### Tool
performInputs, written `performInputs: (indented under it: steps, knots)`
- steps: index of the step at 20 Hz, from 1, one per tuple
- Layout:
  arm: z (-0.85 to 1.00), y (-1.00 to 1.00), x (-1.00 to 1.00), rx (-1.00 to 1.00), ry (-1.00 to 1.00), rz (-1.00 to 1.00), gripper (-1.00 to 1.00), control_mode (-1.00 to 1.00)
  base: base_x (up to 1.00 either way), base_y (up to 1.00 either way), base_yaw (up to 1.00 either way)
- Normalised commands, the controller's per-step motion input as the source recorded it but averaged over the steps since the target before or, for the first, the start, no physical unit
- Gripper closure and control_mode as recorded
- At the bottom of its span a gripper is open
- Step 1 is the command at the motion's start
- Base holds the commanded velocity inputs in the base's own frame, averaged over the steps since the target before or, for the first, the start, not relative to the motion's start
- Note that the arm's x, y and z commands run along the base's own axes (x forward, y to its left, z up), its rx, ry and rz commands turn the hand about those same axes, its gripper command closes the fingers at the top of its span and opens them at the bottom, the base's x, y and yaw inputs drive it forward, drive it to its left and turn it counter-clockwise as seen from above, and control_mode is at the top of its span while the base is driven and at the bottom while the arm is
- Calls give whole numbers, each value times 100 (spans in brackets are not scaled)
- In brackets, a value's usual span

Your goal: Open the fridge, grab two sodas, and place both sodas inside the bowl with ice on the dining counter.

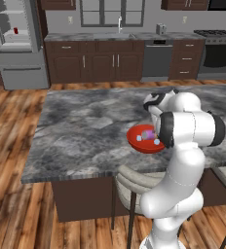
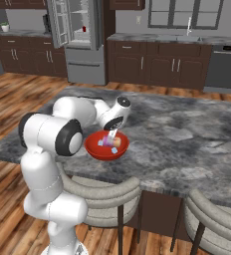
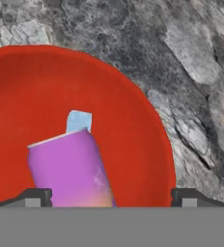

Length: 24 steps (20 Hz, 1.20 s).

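As the left base view looks across the room, the dining counter [image 1: 81,131], a grey marbled slab on a dark base, carries the bowl [image 1: 143,142], red-orange and shallow, near its front edge. Inside the bowl: a purple soda can [image 1: 147,133] and pale ice pieces [image 1: 139,138]. The arm's forearm covers the bowl's right side. Far left at the wall, the fridge [image 1: 18,46] stands with a door swung open; a red soda can [image 1: 15,31] sits on a lit shelf inside. A padded stool [image 1: 134,182] is drawn up below the counter edge.

Right base view: the bowl [image 2: 95,147] sits on the dining counter [image 2: 187,134] close to the near edge, with the gripper [image 2: 111,135] directly above it, pointing down. The purple can [image 2: 109,142] lies among the ice [image 2: 114,150]. The fridge [image 2: 80,42] is open at the back, the red can [image 2: 84,29] small on its shelf. Two stools [image 2: 107,196] stand in front.

Hand view: the bowl [image 3: 17,87] on the marbled counter [image 3: 196,72]. The purple can [image 3: 68,169], tilted with its pale rim uppermost, rests against the bowl floor, one ice piece [image 3: 78,121] just behind it. The two fingertips [image 3: 34,197] stand wide apart, either side of the can, clear of its sides: jaws released, holding nothing. No brand, label or writing is legible on either can.
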Motion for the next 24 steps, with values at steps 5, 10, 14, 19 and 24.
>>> performInputs:
  steps: [5,10,14,19,24]
  knots:
    - [66,2,-7,-1,-7,1,-100,-100,0,0,0]
    - [73,20,-42,0,-1,0,-100,-100,0,0,0]
    - [47,38,-63,4,0,-3,-100,-100,0,0,0]
    - [20,58,-66,13,0,-16,-100,-100,0,0,0]
    - [20,48,-79,19,-3,-23,-100,-100,0,0,0]
